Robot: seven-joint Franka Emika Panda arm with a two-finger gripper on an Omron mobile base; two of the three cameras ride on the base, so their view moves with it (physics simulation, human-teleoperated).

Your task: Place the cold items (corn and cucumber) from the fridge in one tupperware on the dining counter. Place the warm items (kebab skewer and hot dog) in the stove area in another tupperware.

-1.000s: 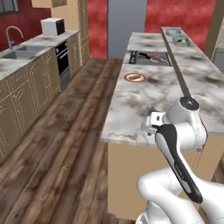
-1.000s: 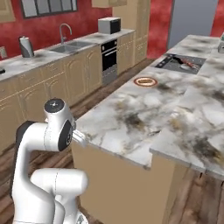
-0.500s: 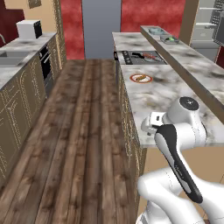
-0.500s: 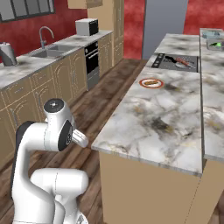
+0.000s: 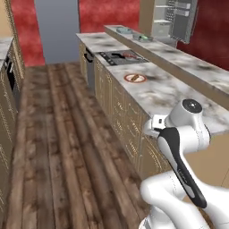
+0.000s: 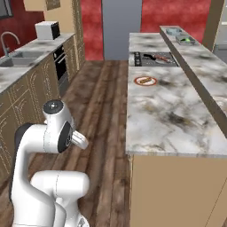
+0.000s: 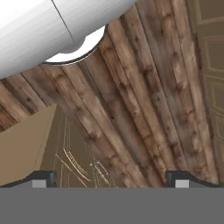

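The gripper [image 7: 112, 177] is wide open and holds nothing; its two dark finger tips [image 7: 43, 178] stand far apart at the bottom of the hand view, and between them are only the wooden floor [image 7: 144, 100] and part of a cabinet front. The hand looks down at this floor, with tan cabinet doors [image 7: 212, 65] at one side. The arm [image 5: 183, 147] is folded close to the base, beside the near end of the marble counter [image 6: 164, 111].

On this counter, farther away, lies a plate [image 6: 145, 80] with a brown sausage-like thing on it, perhaps the hot dog. Just behind it is the black stove [image 6: 153, 59], and on it lies something long and reddish, too small to name.

On the raised dining counter [image 6: 199, 66], at its far end, stand two small containers [image 6: 185, 40], near each other; one has something green inside. In the left base view the fridge [image 5: 172, 20] stands open at the far right, behind the dining counter.
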